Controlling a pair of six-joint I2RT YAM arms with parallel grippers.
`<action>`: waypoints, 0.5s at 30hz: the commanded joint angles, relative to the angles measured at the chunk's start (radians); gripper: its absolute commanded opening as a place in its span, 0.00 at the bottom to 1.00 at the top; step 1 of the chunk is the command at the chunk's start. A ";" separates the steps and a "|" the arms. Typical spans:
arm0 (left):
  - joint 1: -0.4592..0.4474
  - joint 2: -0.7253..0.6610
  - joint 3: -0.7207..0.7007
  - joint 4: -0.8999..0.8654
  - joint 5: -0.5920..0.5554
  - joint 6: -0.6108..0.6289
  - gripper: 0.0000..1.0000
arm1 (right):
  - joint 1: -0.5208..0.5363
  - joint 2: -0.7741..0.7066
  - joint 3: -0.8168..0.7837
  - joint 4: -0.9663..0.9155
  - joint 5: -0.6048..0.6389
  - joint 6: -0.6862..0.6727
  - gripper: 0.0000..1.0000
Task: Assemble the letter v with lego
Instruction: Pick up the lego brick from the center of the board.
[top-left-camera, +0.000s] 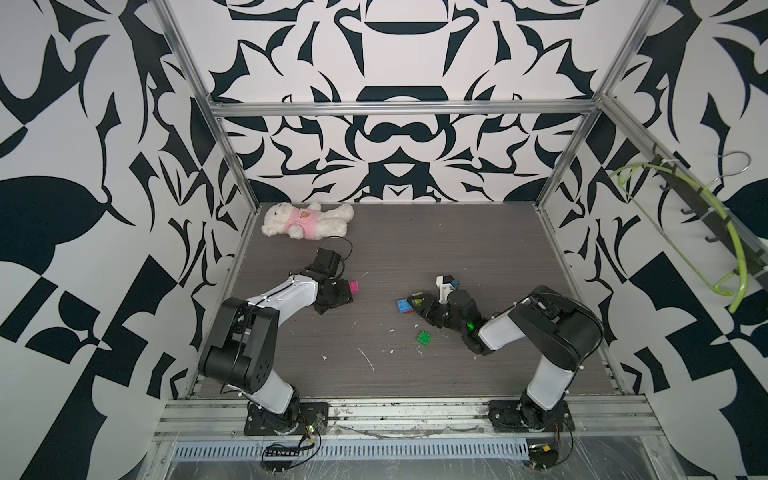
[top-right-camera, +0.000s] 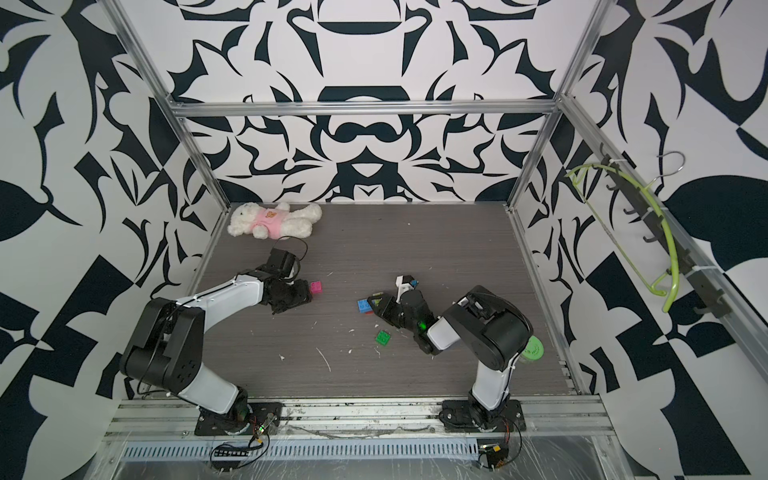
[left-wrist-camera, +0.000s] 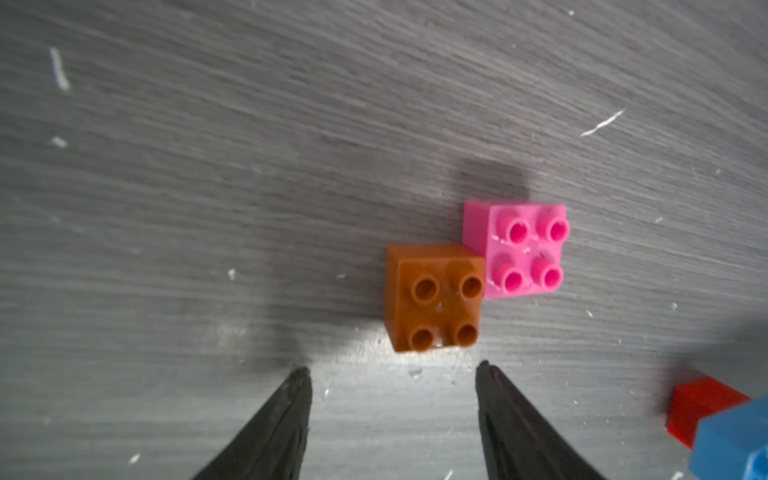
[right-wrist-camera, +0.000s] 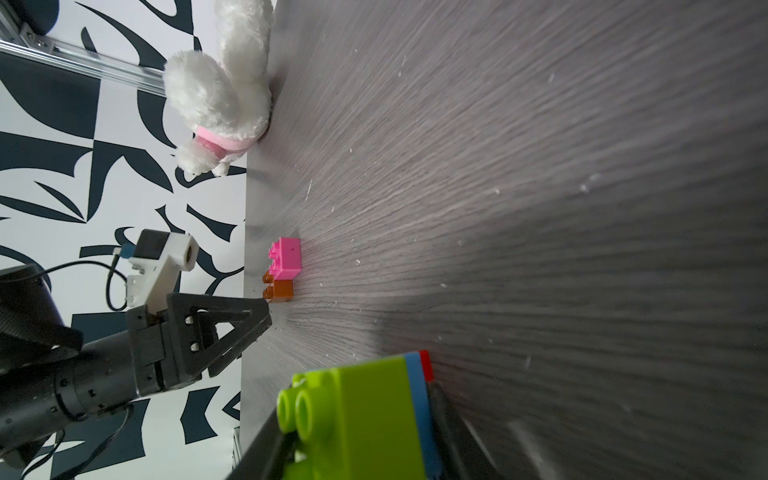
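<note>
left gripper (left-wrist-camera: 394, 366): wide, empty, tips just short of orange brick (left-wrist-camera: 434, 297)
right gripper (top-left-camera: 417, 307): clamped on lime-blue-red stack (right-wrist-camera: 365, 411)
pink brick (top-left-camera: 354, 286): touching orange's corner, 9 o'clock from the stack in a top view
risk: tbh an off-centre pinch could shove or split that pair

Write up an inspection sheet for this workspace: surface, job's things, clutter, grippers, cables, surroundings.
Surface: grey wood-grain tabletop, scattered white flecks.
Job's things: pink brick touching orange brick at a corner; lime-green brick, blue brick and red brick stacked together; green brick loose.
Clutter: white plush bear in the far left corner; green disc behind the right arm.
Grippers: left gripper jaws open, short of the orange brick; right gripper jaws closed on the lime-green brick.
Cables: black cable looped at the left wrist; wires at the arm bases.
Surroundings: black-and-white patterned walls, aluminium frame, lime-green hanger on the side wall.
</note>
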 joint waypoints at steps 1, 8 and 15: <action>0.004 0.032 0.038 -0.020 0.001 0.018 0.68 | -0.005 0.010 -0.014 0.024 -0.008 -0.001 0.36; 0.004 0.098 0.064 0.011 -0.017 0.003 0.60 | -0.005 0.021 -0.008 0.034 -0.015 0.003 0.35; 0.004 0.136 0.092 0.019 -0.028 0.003 0.59 | -0.005 0.018 -0.010 0.035 -0.017 0.003 0.34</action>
